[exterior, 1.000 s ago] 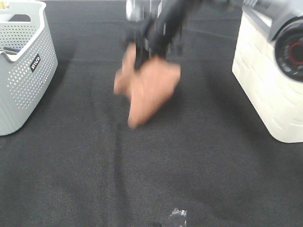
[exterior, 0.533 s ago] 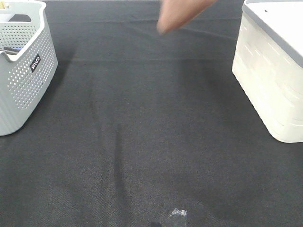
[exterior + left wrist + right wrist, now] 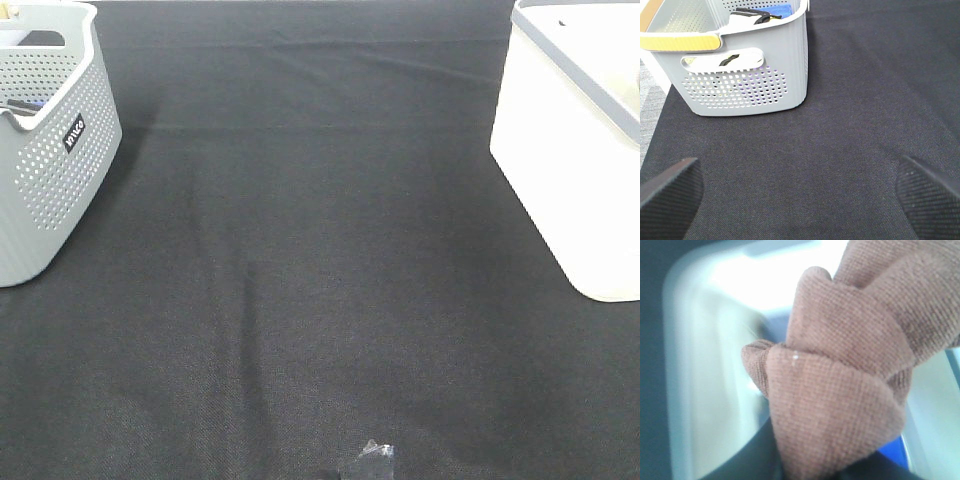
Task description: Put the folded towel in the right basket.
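Observation:
The folded towel [image 3: 840, 370] is reddish-brown and bunched, and fills the right wrist view close to the camera. It hangs over the pale inside of the right basket [image 3: 695, 370]. My right gripper holds the towel, and its fingers are hidden behind the cloth. In the exterior high view the white right basket [image 3: 570, 160] stands at the right edge; the towel and both arms are out of that view. My left gripper [image 3: 800, 200] is open and empty, well above the black cloth, with its fingertips [image 3: 670, 185] at the picture's corners.
A grey perforated left basket [image 3: 50, 150] stands at the left edge and also shows in the left wrist view [image 3: 740, 80] with items inside. A small shiny scrap [image 3: 375, 460] lies at the near edge. Something blue [image 3: 895, 450] shows below the towel.
My right arm has carried the towel from the table's far middle up and to the right, out of the exterior high view. It now hangs over the right basket.

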